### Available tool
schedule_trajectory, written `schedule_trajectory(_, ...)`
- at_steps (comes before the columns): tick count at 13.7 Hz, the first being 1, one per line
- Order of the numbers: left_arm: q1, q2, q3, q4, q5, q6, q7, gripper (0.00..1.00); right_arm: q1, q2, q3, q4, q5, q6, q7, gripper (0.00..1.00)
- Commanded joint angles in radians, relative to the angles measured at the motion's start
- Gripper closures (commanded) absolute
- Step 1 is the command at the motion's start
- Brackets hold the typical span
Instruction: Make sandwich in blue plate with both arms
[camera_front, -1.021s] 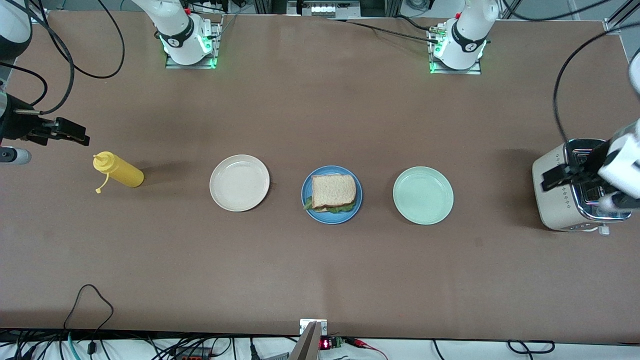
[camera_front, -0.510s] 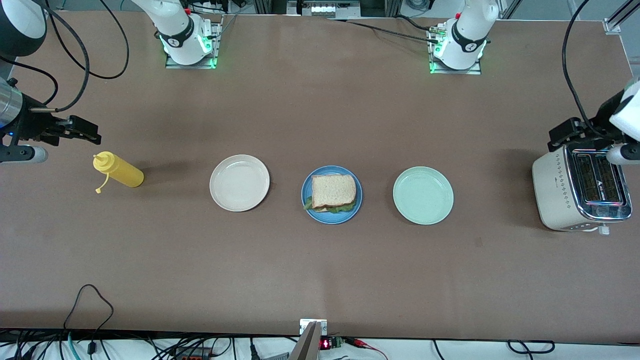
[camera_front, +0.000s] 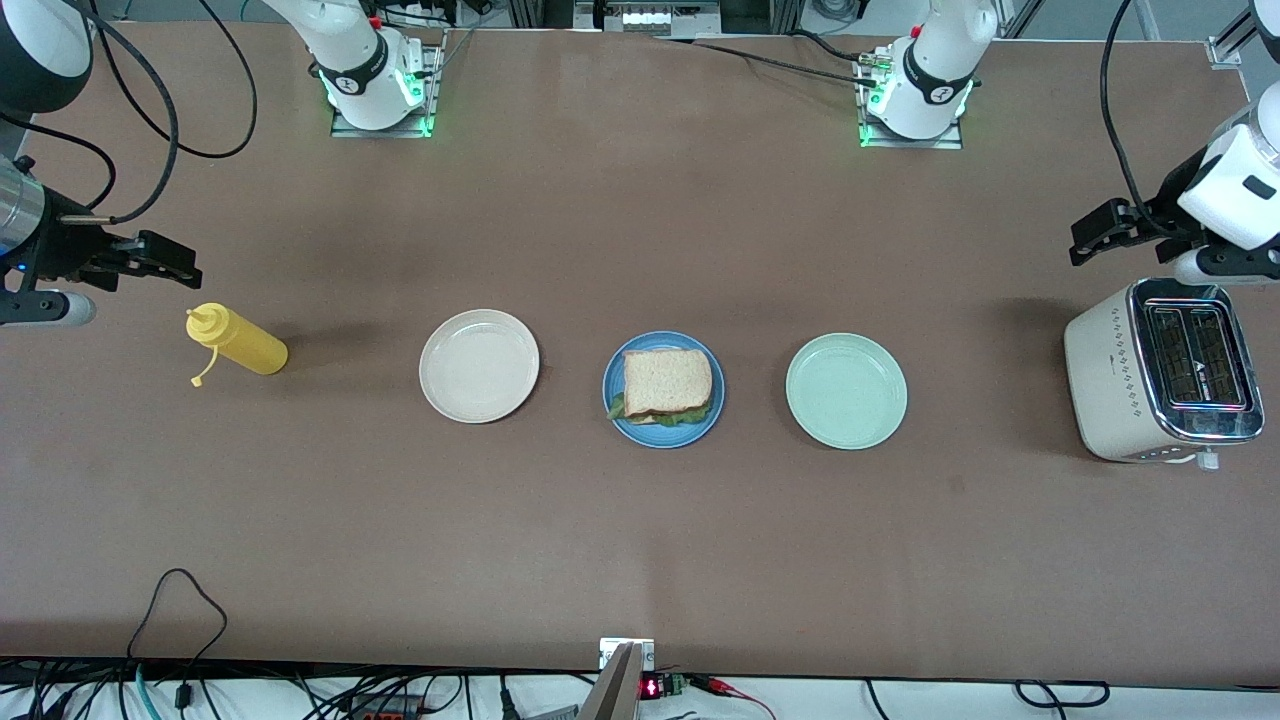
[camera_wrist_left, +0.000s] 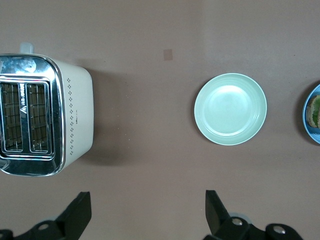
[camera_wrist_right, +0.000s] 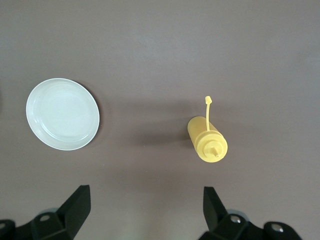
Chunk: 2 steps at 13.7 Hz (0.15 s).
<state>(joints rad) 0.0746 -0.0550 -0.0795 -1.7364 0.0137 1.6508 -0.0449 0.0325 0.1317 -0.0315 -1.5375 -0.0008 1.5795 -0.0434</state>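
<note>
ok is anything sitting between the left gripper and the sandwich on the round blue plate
Yes: the empty pale green plate lies on the table between the open left gripper, near the cream toaster, and the sandwich on the blue plate.

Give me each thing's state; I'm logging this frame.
Sandwich: assembled, on blue plate.
Cream plate: empty.
Green plate: empty.
Toaster: slots empty.
Mustard bottle: upright, cap off its nozzle.
Left tool: open, empty.
Right tool: open, empty.
</note>
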Motion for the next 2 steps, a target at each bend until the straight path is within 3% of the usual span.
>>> schedule_trajectory(1,-0.001,-0.035,0.003,-0.035,-0.018,0.017,0.010,0.00,0.000,-0.024,-0.001,-0.016,0.012,-0.013,0.010,0.00)
schedule_trajectory(2,-0.001,-0.035,0.003,-0.035,-0.018,0.015,0.010,0.00,0.000,-0.024,-0.002,-0.016,0.012,-0.013,0.010,0.00)
